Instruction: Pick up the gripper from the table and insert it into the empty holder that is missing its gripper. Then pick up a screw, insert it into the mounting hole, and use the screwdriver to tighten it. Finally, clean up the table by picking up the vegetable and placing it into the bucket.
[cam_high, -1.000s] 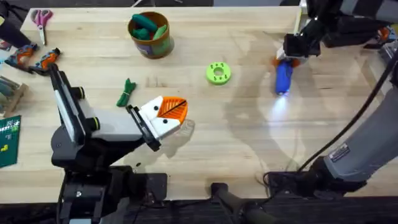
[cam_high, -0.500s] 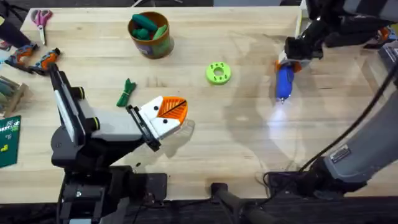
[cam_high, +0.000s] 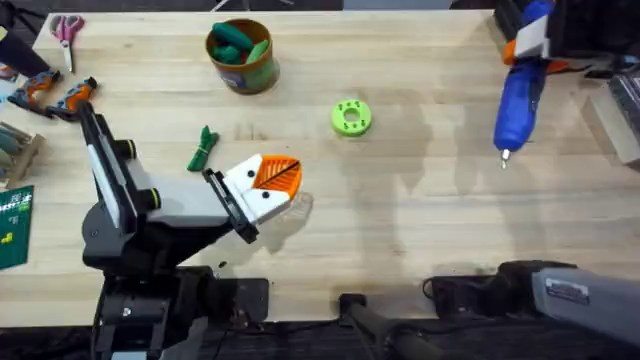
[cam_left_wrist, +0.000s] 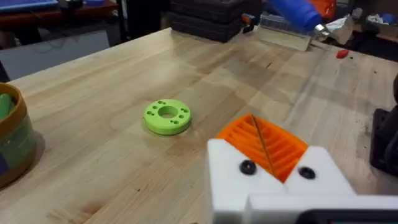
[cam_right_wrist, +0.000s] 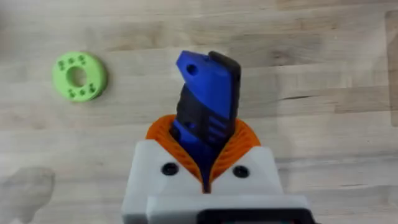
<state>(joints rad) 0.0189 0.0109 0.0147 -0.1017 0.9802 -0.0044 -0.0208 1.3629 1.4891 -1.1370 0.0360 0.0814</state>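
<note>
While aloft, screwdriver (cam_high: 521, 97) clamped in right gripper (cam_right_wrist: 206, 163) above pale wooden table (cam_high: 420, 215) (left gripper (cam_left_wrist: 267, 158) closed).

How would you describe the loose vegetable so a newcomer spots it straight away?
Start at the mustard-brown bucket near the table's far edge, then come toward the arms' bases. The vegetable lies on bare wood just short of the left gripper. It is slender, dark green and forked at one end, unlike the lime-green ring, which is round with holes.

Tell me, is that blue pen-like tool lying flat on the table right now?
No, the screwdriver is clamped between the right gripper fingers, lifted above the table.
</note>
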